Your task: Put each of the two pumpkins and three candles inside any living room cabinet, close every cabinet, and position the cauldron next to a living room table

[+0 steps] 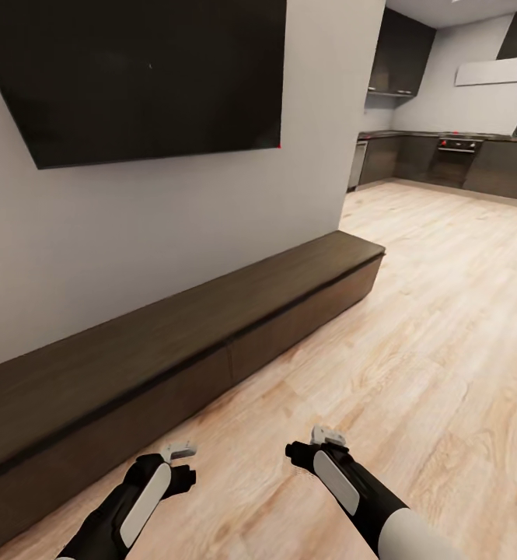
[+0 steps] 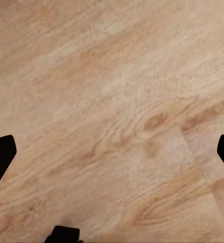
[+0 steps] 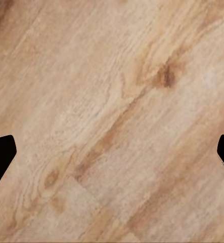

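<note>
While my left gripper (image 1: 179, 459) and right gripper (image 1: 318, 442) hang wide and empty over bare floor (image 1: 413, 327), the closed cabinet (image 1: 211, 342) runs from 9 to 1 o'clock; driving blind risks clipping it.

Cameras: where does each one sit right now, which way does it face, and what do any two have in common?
Head view: high on the robot, angled down along the closed cabinet under a wall TV; left gripper and right gripper show.
Left wrist view: faces the wood floor between spread fingertips.
Right wrist view: likewise, fingertips apart.
Shared: all three see the floor.
</note>
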Controlling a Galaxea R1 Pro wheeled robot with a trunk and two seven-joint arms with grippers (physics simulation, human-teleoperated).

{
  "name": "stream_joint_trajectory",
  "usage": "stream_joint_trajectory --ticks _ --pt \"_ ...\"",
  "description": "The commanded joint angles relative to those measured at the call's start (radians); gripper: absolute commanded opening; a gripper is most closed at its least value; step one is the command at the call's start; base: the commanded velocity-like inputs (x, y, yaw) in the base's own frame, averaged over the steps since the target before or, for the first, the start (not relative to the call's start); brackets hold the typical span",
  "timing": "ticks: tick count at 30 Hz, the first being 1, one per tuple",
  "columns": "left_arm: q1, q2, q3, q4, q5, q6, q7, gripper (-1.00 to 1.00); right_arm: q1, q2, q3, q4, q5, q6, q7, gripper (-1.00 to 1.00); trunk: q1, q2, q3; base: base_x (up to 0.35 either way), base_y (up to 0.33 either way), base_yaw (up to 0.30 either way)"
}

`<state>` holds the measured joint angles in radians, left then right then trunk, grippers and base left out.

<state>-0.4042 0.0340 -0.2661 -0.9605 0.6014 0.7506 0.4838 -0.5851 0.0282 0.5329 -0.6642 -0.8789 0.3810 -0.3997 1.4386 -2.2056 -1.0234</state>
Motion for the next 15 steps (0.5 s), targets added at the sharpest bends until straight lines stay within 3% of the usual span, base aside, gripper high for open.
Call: stream_joint_trajectory --ticks 1,7,15 --pt "-0.001 0.001 -0.004 -0.001 0.011 0.001 0.01 1.0 -0.001 -0.001 0.004 -0.002 -0.008 0.001 -0.008 1.0 0.0 0.0 -0.001 0.316 0.0 -0.105" --pt "0.0 0.001 -0.005 -0.001 0.01 0.001 0.01 1.0 -0.001 -0.001 0.004 -0.002 -0.008 0.001 -0.007 1.0 0.0 0.0 -0.001 0.315 -0.015 -0.229" --pt "0.0 0.001 -0.005 -0.001 0.01 0.001 0.009 1.0 -0.001 -0.001 0.004 -0.002 -0.009 0.001 -0.007 1.0 0.0 0.0 -0.001 0.229 -0.167 -0.277"
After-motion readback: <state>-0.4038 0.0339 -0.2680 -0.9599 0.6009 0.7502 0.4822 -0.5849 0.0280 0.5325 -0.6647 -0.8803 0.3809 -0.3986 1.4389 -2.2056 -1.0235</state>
